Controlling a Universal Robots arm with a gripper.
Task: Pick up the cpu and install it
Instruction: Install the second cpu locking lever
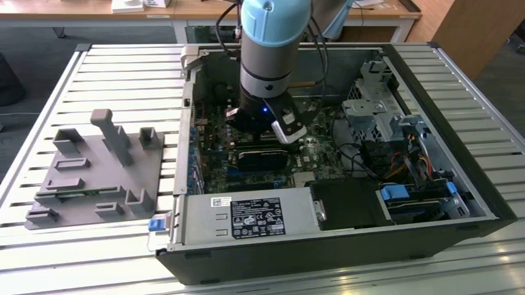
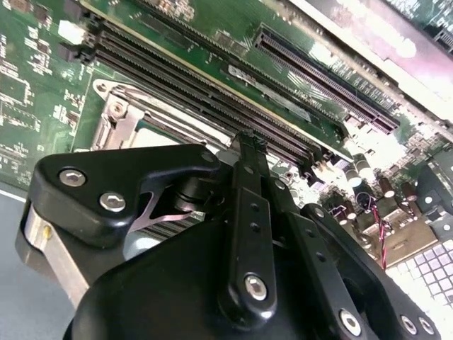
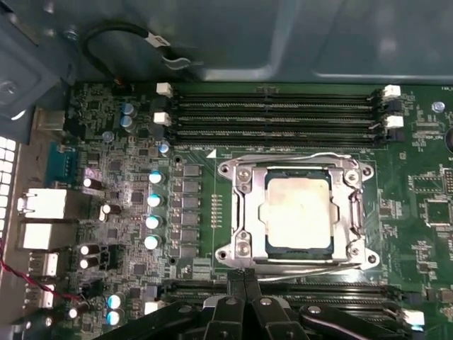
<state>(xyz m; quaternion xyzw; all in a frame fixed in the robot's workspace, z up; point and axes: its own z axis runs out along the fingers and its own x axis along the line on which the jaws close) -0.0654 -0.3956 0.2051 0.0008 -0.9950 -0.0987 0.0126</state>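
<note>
In the first wrist view the cpu (image 3: 298,212), a flat square chip with a pale metal top, lies inside the silver socket frame (image 3: 237,212) on the green motherboard. My gripper (image 3: 244,278) hovers just off one edge of that socket, above a bank of memory slots. Its two black fingers are pressed together and shut, with nothing between them. The second wrist view has the same shut fingertips (image 2: 249,145) over the long black slots, with a corner of the socket frame (image 2: 117,117) beside them. In the exterior view my arm (image 1: 267,61) reaches straight down into the open computer case.
Black memory slots (image 3: 276,117) run along both sides of the socket. The case holds a power supply (image 1: 246,218) at the front, a metal drive cage (image 1: 385,117) and cables on the exterior view's right. A grey parts fixture (image 1: 94,178) lies on the slatted table at the left.
</note>
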